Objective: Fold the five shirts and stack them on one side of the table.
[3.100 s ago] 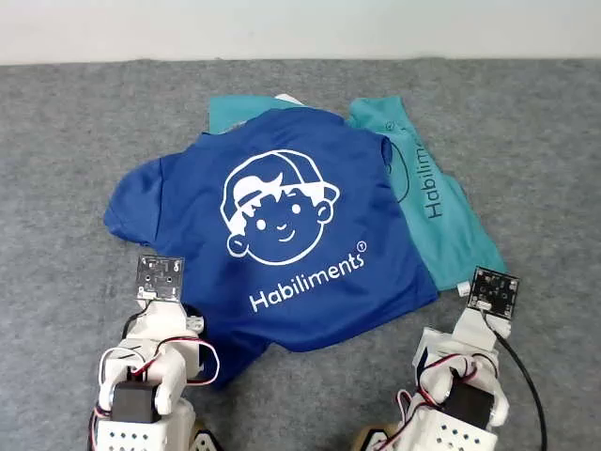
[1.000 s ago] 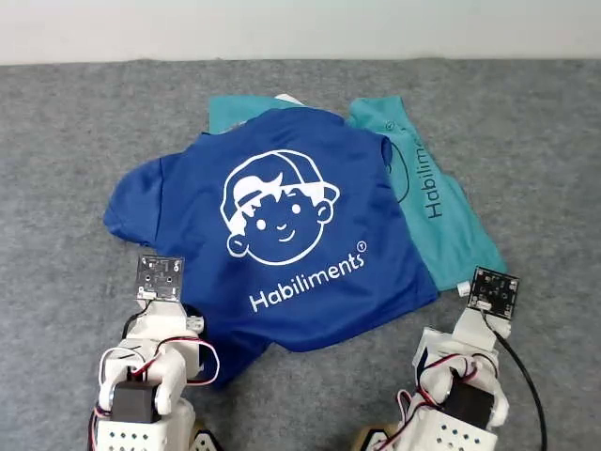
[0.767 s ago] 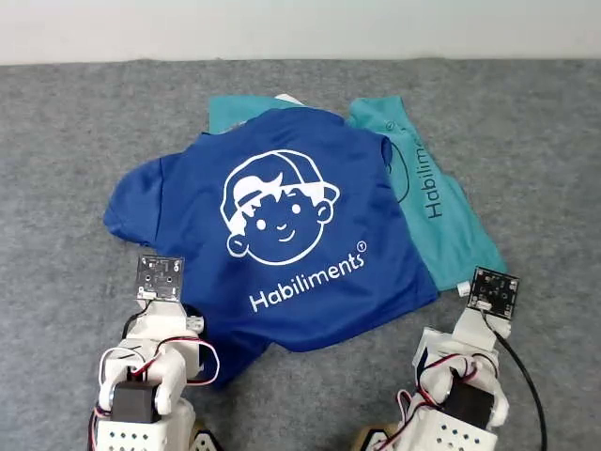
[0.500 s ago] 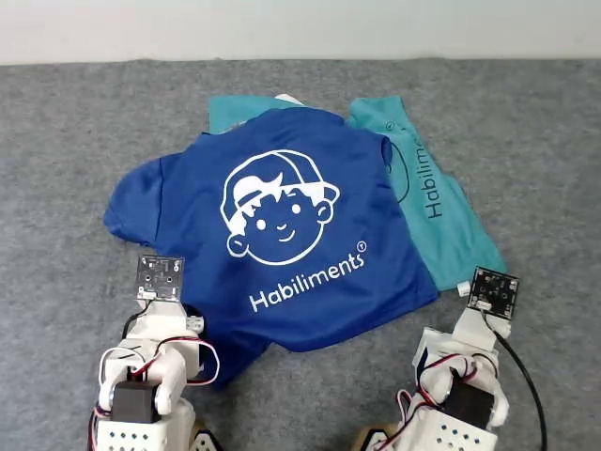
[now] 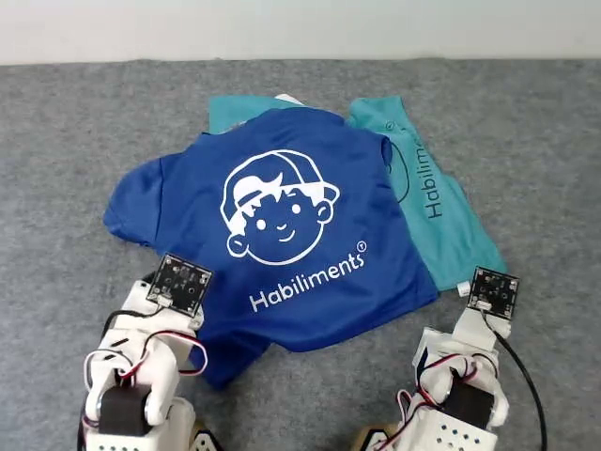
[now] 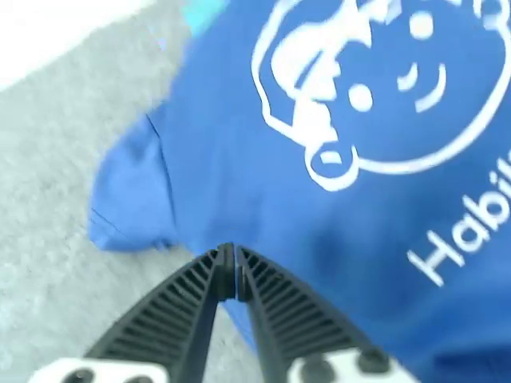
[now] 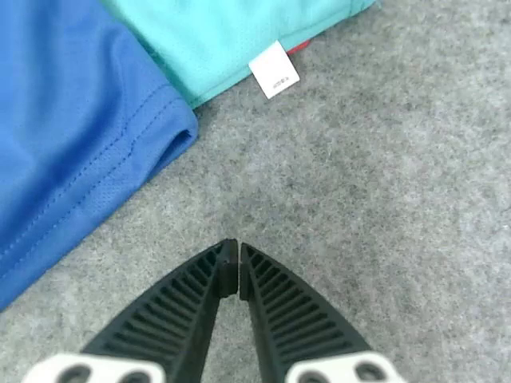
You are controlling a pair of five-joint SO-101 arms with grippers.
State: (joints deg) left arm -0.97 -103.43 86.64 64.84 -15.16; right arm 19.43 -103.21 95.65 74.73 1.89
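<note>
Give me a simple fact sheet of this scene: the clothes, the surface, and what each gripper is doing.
Surface: grey table cover
Top shirt: blue shirt, spread out, print up, unfolded
Underneath: teal shirt, poking out beyond it
Left gripper: shut, over the blue shirt's edge
Right gripper: shut, over bare cover beside the teal shirt's white tag

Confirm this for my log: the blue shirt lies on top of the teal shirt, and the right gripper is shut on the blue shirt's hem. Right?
Not quite. The right gripper is shut on nothing: the right wrist view shows it over bare grey table, apart from the blue shirt. The blue shirt does lie on the teal shirt.
</note>
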